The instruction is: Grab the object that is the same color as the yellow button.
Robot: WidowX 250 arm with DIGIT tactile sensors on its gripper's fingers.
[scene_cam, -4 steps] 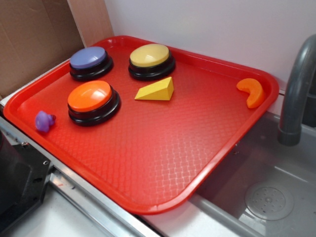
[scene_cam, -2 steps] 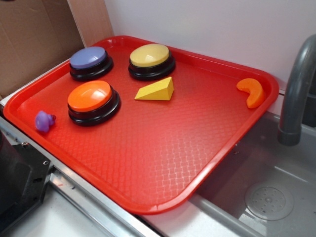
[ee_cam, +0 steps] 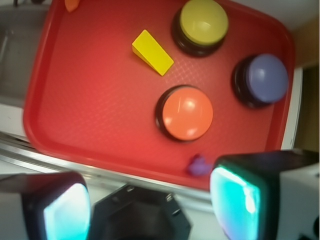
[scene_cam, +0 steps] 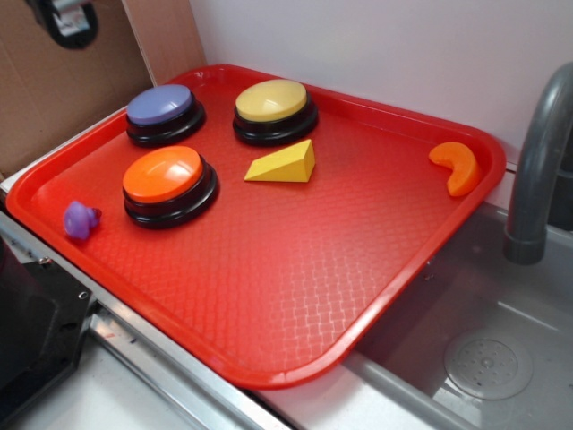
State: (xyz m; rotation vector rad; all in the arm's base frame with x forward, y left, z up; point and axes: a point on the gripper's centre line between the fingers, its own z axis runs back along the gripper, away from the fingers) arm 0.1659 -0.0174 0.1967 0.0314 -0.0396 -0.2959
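Note:
The yellow wedge (scene_cam: 285, 164) lies on the red tray (scene_cam: 295, 296), just in front of the yellow button (scene_cam: 273, 109). In the wrist view the wedge (ee_cam: 152, 52) sits left of the yellow button (ee_cam: 202, 24). My gripper (scene_cam: 67, 20) shows only partly at the exterior view's top left corner, high above the tray's far left side. In the wrist view the gripper (ee_cam: 150, 205) is open and empty, its two fingers wide apart over the tray's near edge, far from the wedge.
An orange button (scene_cam: 167, 184), a purple button (scene_cam: 163, 113), a small purple toy (scene_cam: 81, 219) and an orange crescent (scene_cam: 457, 166) also lie on the tray. A grey faucet (scene_cam: 537, 170) and sink (scene_cam: 483, 358) are right. A black block (scene_cam: 31, 331) sits front left.
My gripper has come into the exterior view at the top left corner. Nothing on the tray has moved.

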